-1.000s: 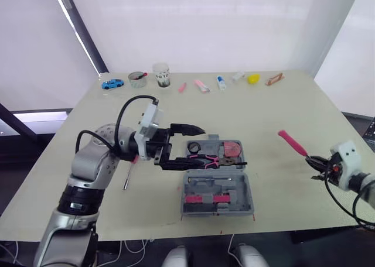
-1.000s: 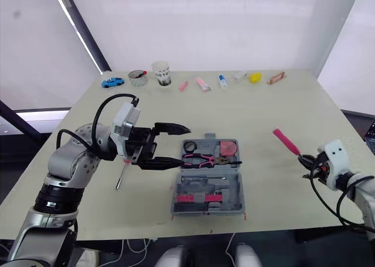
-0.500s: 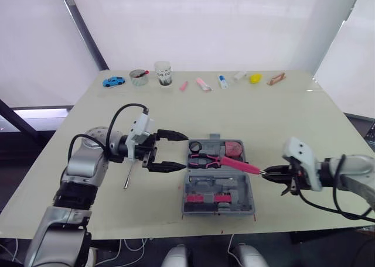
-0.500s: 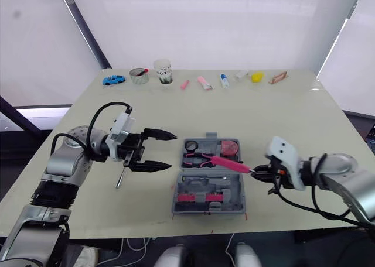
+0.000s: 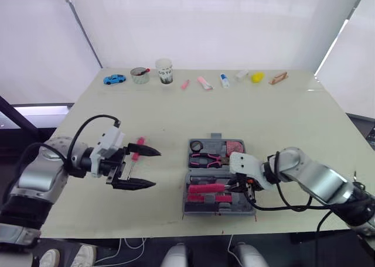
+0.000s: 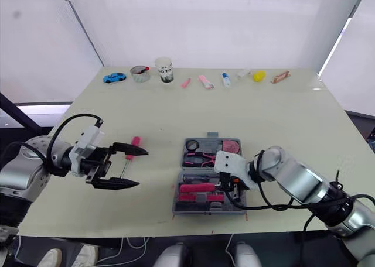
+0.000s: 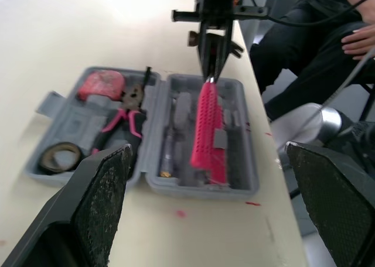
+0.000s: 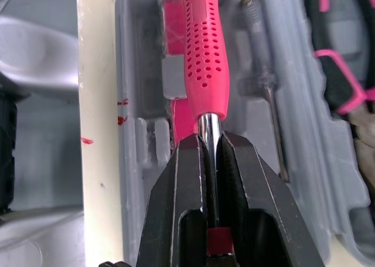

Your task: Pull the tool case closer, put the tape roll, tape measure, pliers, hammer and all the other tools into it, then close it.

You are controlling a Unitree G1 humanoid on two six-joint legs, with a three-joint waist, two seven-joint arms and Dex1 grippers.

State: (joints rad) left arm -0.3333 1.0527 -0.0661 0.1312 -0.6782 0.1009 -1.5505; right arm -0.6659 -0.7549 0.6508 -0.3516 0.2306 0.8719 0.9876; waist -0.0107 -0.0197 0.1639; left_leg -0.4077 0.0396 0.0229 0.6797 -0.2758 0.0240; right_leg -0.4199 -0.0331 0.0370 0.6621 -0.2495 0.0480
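Pale cream bench (image 5: 275, 120) before white curtains carries, at its near middle, a grey moulded-plastic case (image 5: 249, 205) lying open and flat with its two halves side by side. The far half holds a black tape roll (image 5: 195, 146), a pink tape measure (image 5: 234, 147) and pink-handled pliers (image 5: 206, 158) in shaped recesses. Along the near half lies a chrome-shafted implement (image 8: 202, 50) with a pink rubber grip dotted with small holes, beside a slim steel bit. The right tool (image 8: 208, 144) is closed on its bare chrome shaft just past the grip; that arm reaches in low from the right, elbow bent, a black cable looping under the wrist. Left of the case, well apart from it, the left tool (image 5: 153, 168) hangs with both black fingers spread wide, forearm level and pointing at the case. A pink-handled screwdriver (image 5: 139, 143) with a thin metal shaft lies on the bench beneath those fingers. Along the far edge stand a blue toy car (image 5: 113, 79), a white paper cup (image 5: 164, 71) whose black lettering reads GO TO, and a yellow lump (image 5: 254, 77). A seated person (image 7: 304, 38) in dark clothes is on the near side of the bench.
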